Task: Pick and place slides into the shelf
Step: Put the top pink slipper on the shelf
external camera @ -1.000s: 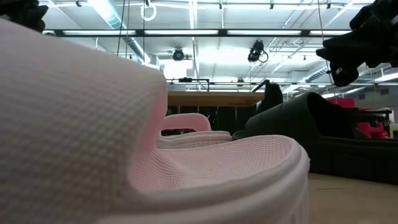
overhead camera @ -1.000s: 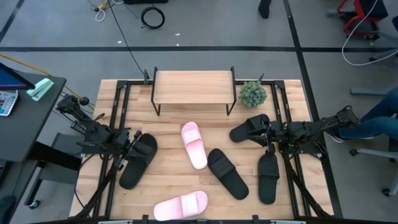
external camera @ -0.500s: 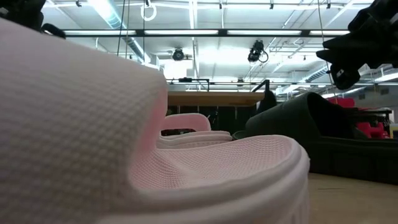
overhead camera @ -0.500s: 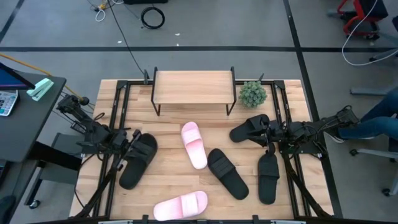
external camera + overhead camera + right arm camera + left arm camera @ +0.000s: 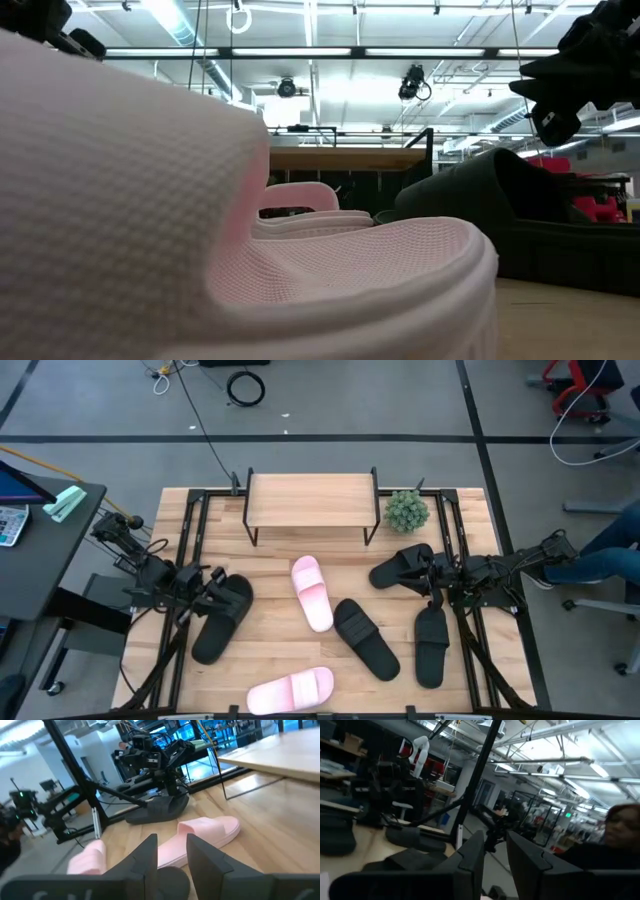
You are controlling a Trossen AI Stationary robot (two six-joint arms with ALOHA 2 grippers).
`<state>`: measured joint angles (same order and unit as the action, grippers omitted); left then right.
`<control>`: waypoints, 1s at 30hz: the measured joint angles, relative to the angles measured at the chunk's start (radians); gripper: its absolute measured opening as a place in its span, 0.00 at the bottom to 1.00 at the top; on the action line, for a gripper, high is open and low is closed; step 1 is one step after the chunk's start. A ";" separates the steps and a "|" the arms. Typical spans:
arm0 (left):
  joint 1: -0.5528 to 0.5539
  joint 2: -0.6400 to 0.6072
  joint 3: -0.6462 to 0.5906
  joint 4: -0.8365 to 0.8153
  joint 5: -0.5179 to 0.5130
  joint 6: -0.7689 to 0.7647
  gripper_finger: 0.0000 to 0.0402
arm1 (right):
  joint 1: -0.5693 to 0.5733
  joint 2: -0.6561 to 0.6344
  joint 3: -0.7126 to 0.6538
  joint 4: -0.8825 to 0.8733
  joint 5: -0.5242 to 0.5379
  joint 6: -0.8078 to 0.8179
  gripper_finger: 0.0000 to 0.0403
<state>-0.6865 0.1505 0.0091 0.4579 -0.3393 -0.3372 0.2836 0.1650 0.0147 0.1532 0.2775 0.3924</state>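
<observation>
The shelf [image 5: 310, 500] stands at the table's far middle, on its black legs. Two pink slides lie sole-down: one mid-table [image 5: 311, 592], one at the near edge [image 5: 290, 691], which fills the low view [image 5: 200, 200]. Black slides lie at the left [image 5: 222, 617], the middle [image 5: 365, 638], the right [image 5: 431, 645] and the far right [image 5: 400, 566]. My left gripper [image 5: 213, 584] hangs open over the left black slide's far end, fingers [image 5: 470, 865] apart with nothing between them. My right gripper [image 5: 430, 576] is open beside the far-right black slide, nothing between its fingers [image 5: 145, 857].
A small green plant [image 5: 406, 510] stands right of the shelf. Black frame rails [image 5: 190, 550] run along both table sides. A person sits beyond the table's right edge [image 5: 600, 560]. Bare wood lies in front of the shelf [image 5: 270, 565].
My left gripper has tipped its fingers upward a little, over the left black slide. The slides lie where they were.
</observation>
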 joint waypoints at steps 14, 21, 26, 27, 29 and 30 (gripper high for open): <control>0.025 0.000 0.000 0.024 -0.115 0.175 0.19 | 0.000 0.000 0.001 -0.004 0.000 -0.106 0.27; 0.075 0.000 0.000 0.018 -0.320 0.464 0.19 | 0.000 0.002 0.001 -0.004 0.040 -0.157 0.27; 0.118 0.000 0.000 0.039 -0.323 0.606 0.18 | 0.000 0.002 0.001 -0.003 0.092 -0.193 0.27; 0.122 0.000 0.000 0.040 -0.323 0.597 0.18 | 0.000 0.002 0.001 -0.003 0.100 -0.196 0.27; 0.128 0.000 0.000 0.040 -0.322 0.556 0.18 | 0.000 0.002 0.001 -0.003 0.124 -0.195 0.27; 0.128 0.000 0.000 0.039 -0.322 0.536 0.18 | 0.000 0.002 0.001 -0.003 0.136 -0.190 0.27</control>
<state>-0.5583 0.1505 0.0093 0.4970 -0.6617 0.1987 0.2836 0.1665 0.0154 0.1501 0.4135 0.2021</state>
